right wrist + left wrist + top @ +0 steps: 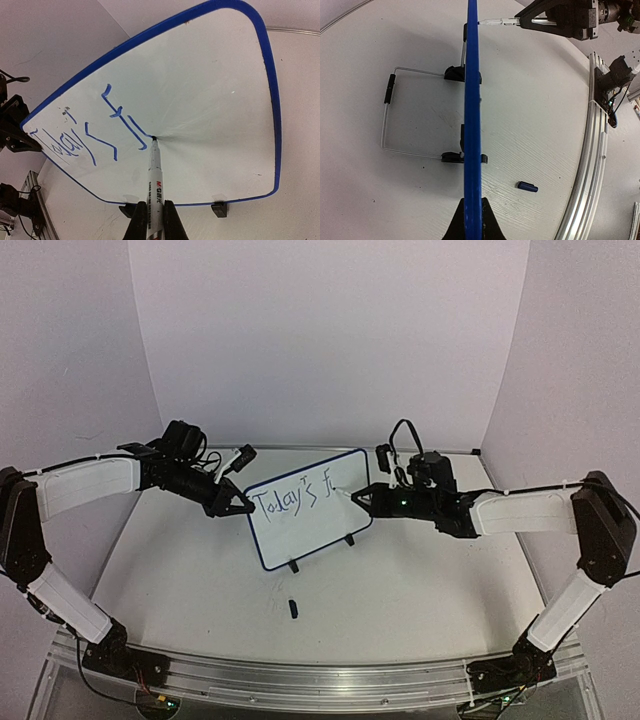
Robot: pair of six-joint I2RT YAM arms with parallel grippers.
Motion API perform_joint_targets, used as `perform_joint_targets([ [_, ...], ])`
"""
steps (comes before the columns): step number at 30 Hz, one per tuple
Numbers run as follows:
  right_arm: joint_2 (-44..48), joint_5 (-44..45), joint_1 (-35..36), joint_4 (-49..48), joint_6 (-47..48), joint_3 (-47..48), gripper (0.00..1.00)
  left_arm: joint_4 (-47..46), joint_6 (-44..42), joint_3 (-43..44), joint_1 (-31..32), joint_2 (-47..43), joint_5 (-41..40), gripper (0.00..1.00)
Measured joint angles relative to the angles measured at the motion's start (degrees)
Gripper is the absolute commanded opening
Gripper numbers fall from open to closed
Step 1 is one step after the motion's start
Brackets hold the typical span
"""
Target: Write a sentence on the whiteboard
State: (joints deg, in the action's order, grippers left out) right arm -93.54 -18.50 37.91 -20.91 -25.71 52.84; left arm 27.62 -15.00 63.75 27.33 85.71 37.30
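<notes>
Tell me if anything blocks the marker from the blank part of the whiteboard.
Nothing visible does. The marker tip touches the whiteboard just past the writing, and the surface to its right is bare.

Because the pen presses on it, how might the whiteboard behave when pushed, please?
Probably light and tippy: the whiteboard rests on small clip feet and a thin wire stand. The left hand gripping its edge likely steadies it.
</notes>
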Motion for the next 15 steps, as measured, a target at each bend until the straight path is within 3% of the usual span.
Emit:
perform_joint_targets([
  [15,1.5,1.1,0.0,1.6,1.7,1.9,0.00,0.0,0.0,0.0,0.0,0.0,0.0,0.00],
])
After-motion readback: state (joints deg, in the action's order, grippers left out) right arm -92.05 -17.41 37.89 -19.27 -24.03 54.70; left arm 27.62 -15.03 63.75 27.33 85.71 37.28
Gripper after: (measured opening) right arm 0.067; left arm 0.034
